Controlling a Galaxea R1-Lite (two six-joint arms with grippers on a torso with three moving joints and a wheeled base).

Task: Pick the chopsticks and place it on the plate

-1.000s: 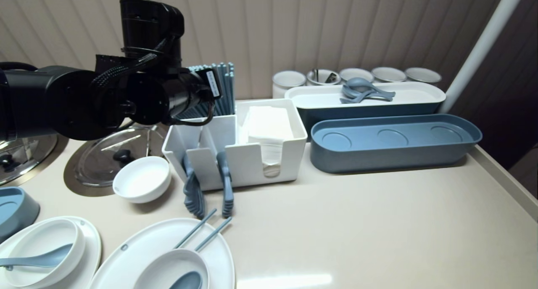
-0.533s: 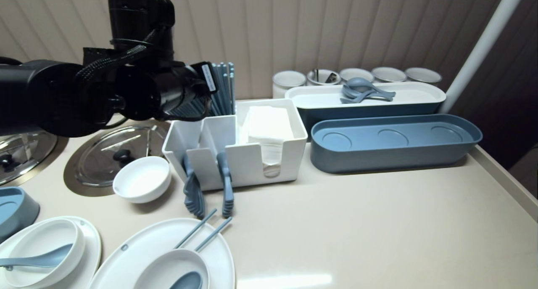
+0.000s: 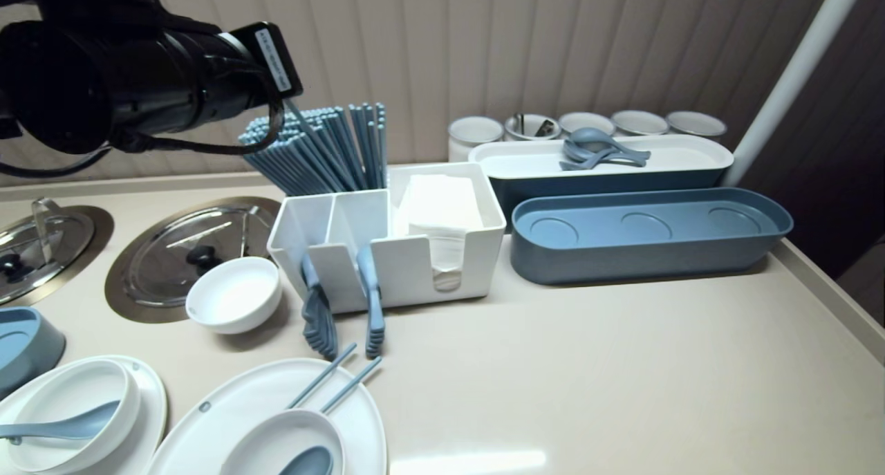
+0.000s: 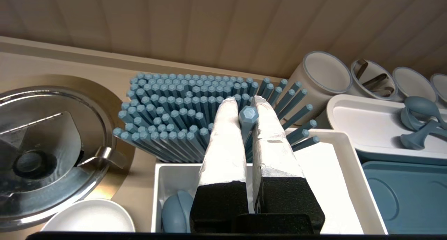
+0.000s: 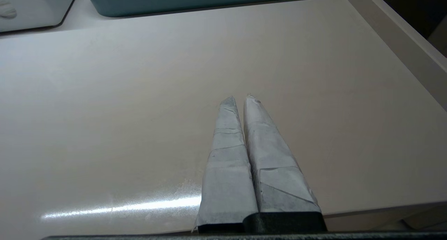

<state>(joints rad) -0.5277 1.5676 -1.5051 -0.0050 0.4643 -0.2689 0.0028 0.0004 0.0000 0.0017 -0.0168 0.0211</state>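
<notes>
Step, we judged: drawing one chopstick (image 4: pixel 248 117) from the chopstick bundle (image 4: pixel 167 107) in the white caddy (image 3: pixel 387 267) | left hand (image 4: pixel 245 101) was clamped on its top end | right hand (image 5: pixel 239 97) sat pinched together over the worktop (image 5: pixel 104 93) | next called for a straight lift, clear of neighbours.

Through the head camera I get the worktop (image 3: pixel 588 378) from above. Left wrist sits close over the chopsticks (image 4: pixel 167 107), which both share. Right wrist looks low along it.
</notes>
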